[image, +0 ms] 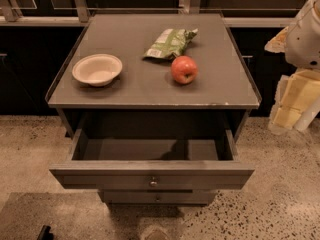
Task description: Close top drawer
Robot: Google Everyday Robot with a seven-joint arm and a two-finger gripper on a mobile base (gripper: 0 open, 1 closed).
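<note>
Speckled floor (270, 219) lies nearest. Just beyond it the top drawer (100, 176) stands pulled well out from under the desk (140, 91), with its knob (153, 182) at the centre of the front. It is stiff wood and probably slides lightly. A flat push on the front near the knob should run it in straight, while an off-centre shove might skew it. On the desk sit a bowl (97, 69), an apple (184, 69) and a bag (169, 43). The pincer (292, 101) hangs at the right edge, well apart from the drawer and touching nothing. It is spread wide.
</note>
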